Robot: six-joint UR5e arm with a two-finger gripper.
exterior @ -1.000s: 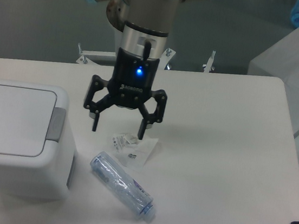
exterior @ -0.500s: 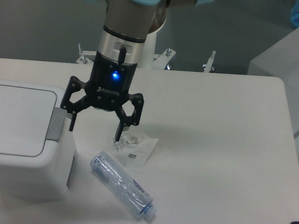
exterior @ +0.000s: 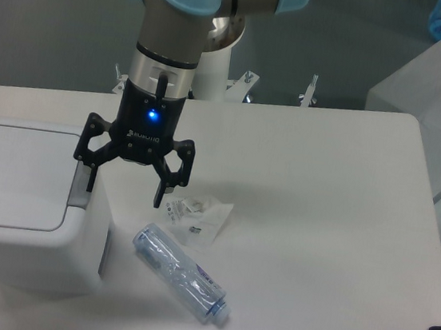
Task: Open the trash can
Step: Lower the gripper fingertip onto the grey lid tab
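End effector [exterior: 125,188], fingers spread apart, above the grey tab of the lidded trash can [exterior: 25,213] at the bench's [exterior: 326,226] left edge.

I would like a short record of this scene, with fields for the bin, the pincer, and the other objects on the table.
trash can: white bin at the left of the table, flat lid closed
push tab: grey tab at the right edge of the lid
pincer: open, pointing down, one finger at the grey tab, the other over the table
bottle: clear plastic bottle lying on its side, right of the bin
wrapper: small clear packet just above the bottle
table: white
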